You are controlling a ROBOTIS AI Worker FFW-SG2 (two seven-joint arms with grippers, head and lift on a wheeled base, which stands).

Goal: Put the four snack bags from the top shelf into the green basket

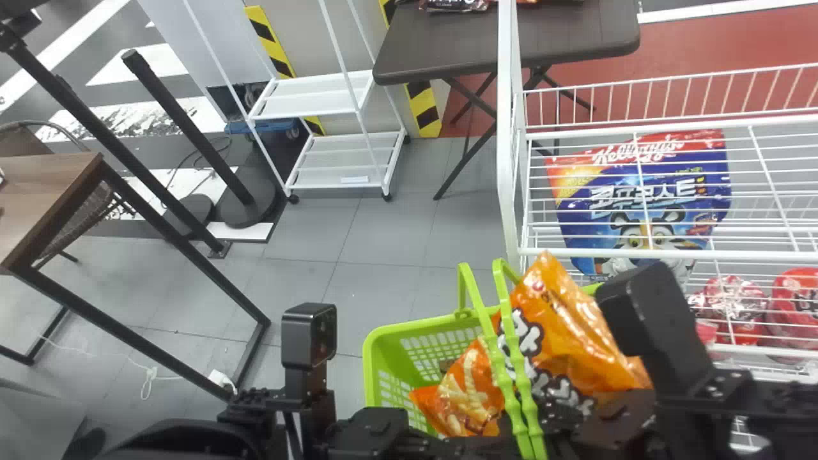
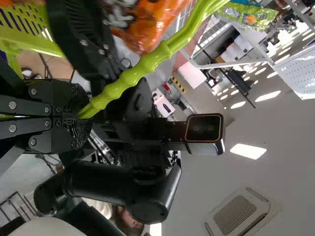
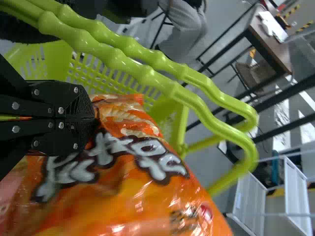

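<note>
In the head view, a bright green plastic basket with slotted walls (image 1: 409, 326) sits low in front of the robot, beside a white wire rack (image 1: 509, 160). Its two knobbly green handles (image 1: 509, 332) stand raised close together, and the left gripper (image 1: 511, 441) reaches them from the robot's left. In the left wrist view, the black fingers of the left gripper (image 2: 82, 117) are closed around these handles. A shiny orange snack bag with white, dark-edged lettering (image 1: 553, 319) is at the basket's opening: the end with the pale snack picture lies across the opening, while the rest slants up behind the handles toward the rack. The right gripper (image 1: 559, 418) comes in from the robot's right, and in the right wrist view its flat fingers are pressed together on a fold of the orange bag. How far down the bag reaches inside, I cannot tell. Through the rack's wires show a large blue, red and yellow cereal bag (image 1: 664, 185) and, nearer the robot, red packages in clear wrap (image 1: 735, 297). Beyond, a dark folding table (image 1: 447, 38) carries more packages at the top edge, with a white wheeled shelf cart (image 1: 313, 102) to its left.
</note>
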